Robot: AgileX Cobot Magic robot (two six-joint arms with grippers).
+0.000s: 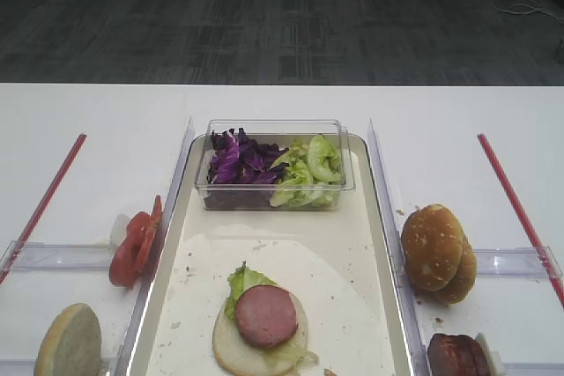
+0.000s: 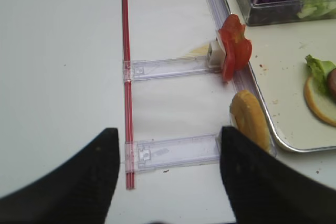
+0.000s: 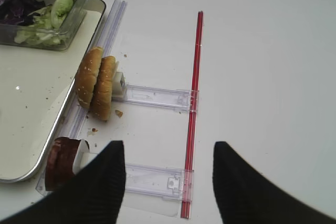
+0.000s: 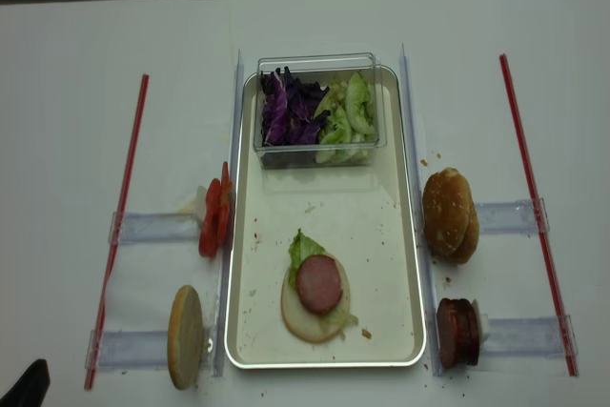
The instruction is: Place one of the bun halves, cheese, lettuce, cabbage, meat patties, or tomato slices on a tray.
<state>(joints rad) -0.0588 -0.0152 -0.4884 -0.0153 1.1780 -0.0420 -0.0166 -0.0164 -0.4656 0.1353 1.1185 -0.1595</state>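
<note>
Your right gripper (image 3: 165,182) hangs with its jaws spread wide and nothing between them, above the bare desk (image 3: 262,77) to the right of the tray (image 3: 31,171). Your left gripper (image 2: 168,177) is likewise spread and empty, over the desk on the tray's left side.

On the tray sits a pale bun half (image 4: 315,307) with lettuce (image 4: 300,247) and one meat patty (image 4: 318,282) already stacked on it, so I judge the next layer is what you want. Cabbage (image 4: 284,107) and more lettuce wait in the clear tub (image 4: 319,62) at the tray's far end.

The relation to mind: from your right gripper, the spare meat patties (image 3: 60,162) stand on edge just ahead and to the left, at the tray's rim, with the speckled bun halves (image 3: 97,82) further forward along the same rim. Both stacks stand upright in their clear holders, flat faces turned along the rim, so their thin edges meet you from above. From your left gripper, the lone bun half (image 2: 249,120) stands on edge ahead and to the right, and the tomato slices (image 2: 233,48) beyond it.

Tomato sits on the left arm's side, patties and domed buns on the right arm's. No cheese shows in any view
</note>
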